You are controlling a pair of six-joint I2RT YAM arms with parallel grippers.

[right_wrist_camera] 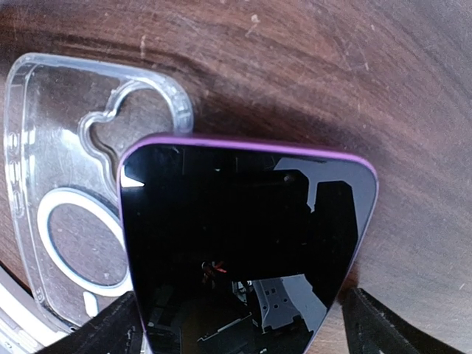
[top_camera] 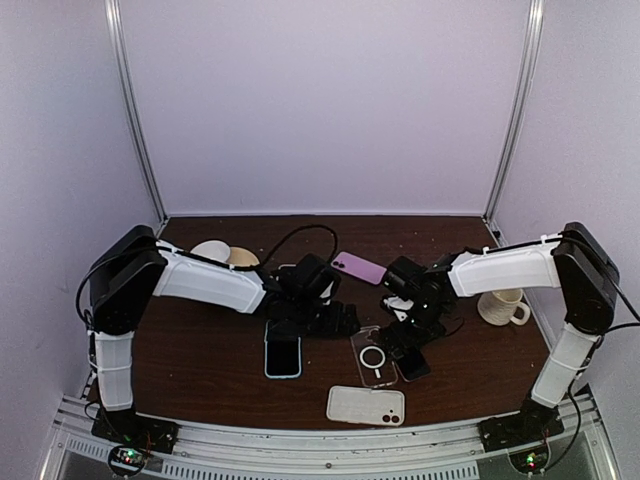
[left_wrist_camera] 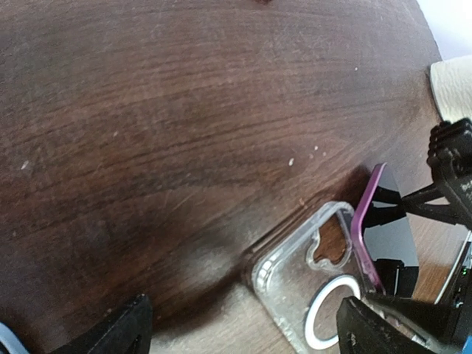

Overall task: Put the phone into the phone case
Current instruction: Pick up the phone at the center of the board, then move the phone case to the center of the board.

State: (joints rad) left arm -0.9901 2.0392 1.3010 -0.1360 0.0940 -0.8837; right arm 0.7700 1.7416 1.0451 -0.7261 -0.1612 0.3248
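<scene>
The purple-edged phone [right_wrist_camera: 243, 243] sits between the widely spread right fingers [right_wrist_camera: 110, 328]; whether they grip it, I cannot tell. One side edge overlaps the clear case [right_wrist_camera: 66, 147] beside them. The left fingers [left_wrist_camera: 110, 332] are open, with free surface [left_wrist_camera: 184, 110] ahead.

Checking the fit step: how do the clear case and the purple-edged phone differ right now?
The clear case is see-through with a white ring; the phone is opaque, a dark glossy screen with a purple rim. The case lies flat on the table; the phone partly covers one long side of it, not seated inside. Both are rounded rectangles pointing the same way.
</scene>
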